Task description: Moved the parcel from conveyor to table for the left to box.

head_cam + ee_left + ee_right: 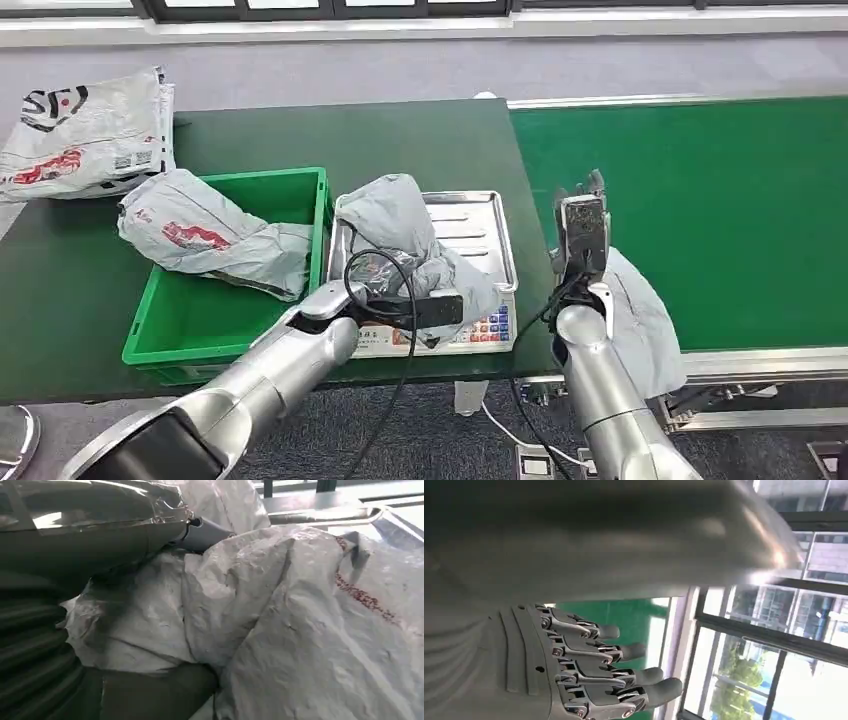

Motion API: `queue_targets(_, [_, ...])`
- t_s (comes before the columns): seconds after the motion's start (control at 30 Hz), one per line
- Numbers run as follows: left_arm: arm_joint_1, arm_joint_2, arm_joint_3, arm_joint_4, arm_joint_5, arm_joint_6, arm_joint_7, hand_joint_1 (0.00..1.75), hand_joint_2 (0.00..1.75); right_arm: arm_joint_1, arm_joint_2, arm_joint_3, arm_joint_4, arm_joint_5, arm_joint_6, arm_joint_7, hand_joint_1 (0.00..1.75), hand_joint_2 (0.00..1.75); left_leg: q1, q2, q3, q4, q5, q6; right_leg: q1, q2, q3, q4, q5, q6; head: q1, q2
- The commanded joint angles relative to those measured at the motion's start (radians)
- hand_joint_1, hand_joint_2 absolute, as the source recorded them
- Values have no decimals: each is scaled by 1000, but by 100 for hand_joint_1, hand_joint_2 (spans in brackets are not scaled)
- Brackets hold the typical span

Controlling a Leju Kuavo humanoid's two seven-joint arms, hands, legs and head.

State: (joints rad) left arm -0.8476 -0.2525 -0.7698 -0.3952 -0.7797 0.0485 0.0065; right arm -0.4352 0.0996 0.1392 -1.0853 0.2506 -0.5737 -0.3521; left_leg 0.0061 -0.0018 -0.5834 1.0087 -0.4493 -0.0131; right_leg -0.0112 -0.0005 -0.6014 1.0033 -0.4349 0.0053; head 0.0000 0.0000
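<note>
A crumpled grey parcel [400, 225] lies on the metal tray of a scale [480, 215] at the table's right end. My left hand [440, 308] reaches in under its near side. Up close, the thick thumb of the left hand [75, 545] lies over the parcel [300, 630] and darker fingers sit beneath it, so the hand grips the bag. My right hand [581, 222] is raised above the conveyor's [720, 200] left edge, holding nothing. In the right wrist view the fingers of the right hand [589, 670] are stretched out and apart.
A green bin [200, 320] stands left of the scale with a second grey parcel [200, 235] draped over its far corner. A third grey parcel [645, 320] lies on the conveyor under my right forearm. More bags [85, 135] are piled at the back left of the dark table [60, 300].
</note>
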Motion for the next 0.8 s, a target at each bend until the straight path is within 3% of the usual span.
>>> queue_targets(0.03, [-30, 38, 157, -39, 96, 98, -52, 175, 175, 14, -13, -50, -6, -4, 31, 27, 0, 175, 1, 0, -3, -2, 3, 0, 1, 0, -3, -2, 3, -1, 0, 0])
queue_targets(0.17, [4, 75, 275, -286, 179, 91, -101, 175, 175, 14, -21, -55, -7, -18, 47, 33, 0, 175, 0, 1, -5, 0, 4, -1, 0, 0, -6, 0, 4, -1, 0, 0])
queue_targets(0.23, [28, 102, 277, -408, 186, 33, -46, 175, 175, 4, -22, -57, 4, -21, 48, 32, 0, 175, 0, 0, -7, 1, 6, -1, 0, 0, -8, 1, 4, -1, 0, 0])
queue_targets(0.8, [37, 98, 275, -394, 183, 37, -50, 175, 175, 4, -21, -56, 5, -21, 46, 31, 0, 175, 0, 1, -11, -1, 6, -1, 0, 1, -12, 0, 4, -1, 0, 0])
